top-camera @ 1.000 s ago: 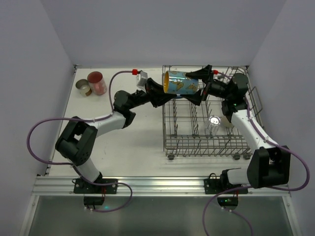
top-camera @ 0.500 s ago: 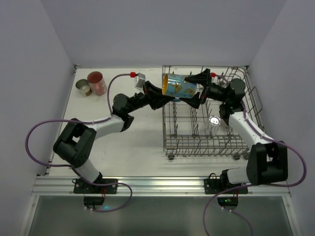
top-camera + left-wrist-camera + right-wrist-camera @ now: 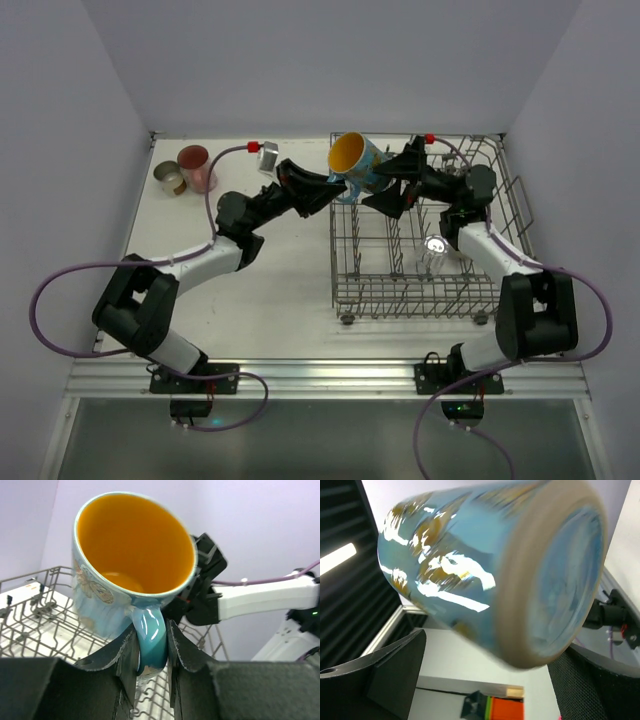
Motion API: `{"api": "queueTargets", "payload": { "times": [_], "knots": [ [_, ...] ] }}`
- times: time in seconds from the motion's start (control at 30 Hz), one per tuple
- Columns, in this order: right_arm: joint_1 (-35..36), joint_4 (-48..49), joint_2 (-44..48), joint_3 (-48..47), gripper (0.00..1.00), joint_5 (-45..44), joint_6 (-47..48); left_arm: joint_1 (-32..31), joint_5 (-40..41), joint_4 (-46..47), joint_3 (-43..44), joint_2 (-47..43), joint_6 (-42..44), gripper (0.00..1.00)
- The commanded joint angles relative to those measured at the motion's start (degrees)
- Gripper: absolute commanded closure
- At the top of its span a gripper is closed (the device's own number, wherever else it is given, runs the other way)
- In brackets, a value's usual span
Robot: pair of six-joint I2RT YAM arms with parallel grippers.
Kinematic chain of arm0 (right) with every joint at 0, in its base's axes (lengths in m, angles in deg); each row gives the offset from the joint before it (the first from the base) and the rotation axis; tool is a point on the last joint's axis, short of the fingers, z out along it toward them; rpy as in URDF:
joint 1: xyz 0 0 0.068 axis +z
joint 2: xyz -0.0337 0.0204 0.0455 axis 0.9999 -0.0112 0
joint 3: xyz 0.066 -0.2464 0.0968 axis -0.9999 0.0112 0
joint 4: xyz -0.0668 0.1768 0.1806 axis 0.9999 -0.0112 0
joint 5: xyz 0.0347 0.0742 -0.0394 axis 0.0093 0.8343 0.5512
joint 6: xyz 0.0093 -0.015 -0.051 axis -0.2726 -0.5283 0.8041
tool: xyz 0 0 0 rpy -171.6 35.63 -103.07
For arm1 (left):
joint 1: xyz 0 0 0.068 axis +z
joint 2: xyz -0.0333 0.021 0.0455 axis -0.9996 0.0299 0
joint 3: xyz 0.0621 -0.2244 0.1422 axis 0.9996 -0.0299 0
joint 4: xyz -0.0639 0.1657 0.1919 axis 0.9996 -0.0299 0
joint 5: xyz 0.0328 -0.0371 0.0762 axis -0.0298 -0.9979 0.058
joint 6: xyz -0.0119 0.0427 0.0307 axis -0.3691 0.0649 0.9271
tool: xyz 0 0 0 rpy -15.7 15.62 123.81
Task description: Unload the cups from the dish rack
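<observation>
The blue patterned mug (image 3: pixel 357 164) with a yellow inside hangs in the air above the dish rack's (image 3: pixel 420 292) far left corner, mouth tilted up. My left gripper (image 3: pixel 335 186) is shut on its handle (image 3: pixel 149 635). The mug body (image 3: pixel 132 560) stands above the fingers (image 3: pixel 125 655), over the rack (image 3: pixel 30 625). My right gripper (image 3: pixel 393 186) is open, one finger on each side of the mug's base (image 3: pixel 560 585) and apart from it. A clear glass tumbler (image 3: pixel 434 252) stands inside the rack.
A pink patterned mug (image 3: pixel 196 168) and a tan cup (image 3: pixel 170 179) stand on the table at the far left. The rack's wire walls and upright tines rise under both grippers. White walls close in the back and both sides.
The mug has turned from lying sideways to mouth-up and moved a little toward the back. My left gripper has kept its hold on its handle. My right gripper's fingers now stand off the mug.
</observation>
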Motion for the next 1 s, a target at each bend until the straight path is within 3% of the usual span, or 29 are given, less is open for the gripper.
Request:
{"api": "queueTargets", "payload": {
  "times": [0.0, 0.13, 0.7, 0.83, 0.97],
  "knots": [
    [0.1, 14.3, -1.5, -0.7, 0.01, 0.0, -18.0, 0.6, 2.3, 37.5, 1.9, -4.6, -5.8, 1.0],
    [0.2, 22.2, -4.2, -1.3, 0.01, -0.5, -22.6, 1.0, 0.9, 37.8, 1.9, -5.0, -6.1, 1.0],
    [0.1, 18.8, -0.8, 1.8, 0.01, -0.5, -20.6, 1.1, 0.2, 33.6, 6.9, 2.7, -7.1, 1.0],
    [-0.4, 11.3, 2.6, 2.2, 0.01, 2.3, -14.6, 1.0, -0.9, 28.3, 8.4, 2.5, -4.3, 1.0],
    [-1.0, -4.2, 6.4, 2.0, 0.01, 3.8, -3.2, 1.0, -1.6, 21.8, 9.5, 0.9, -0.3, 1.0]
  ]
}}
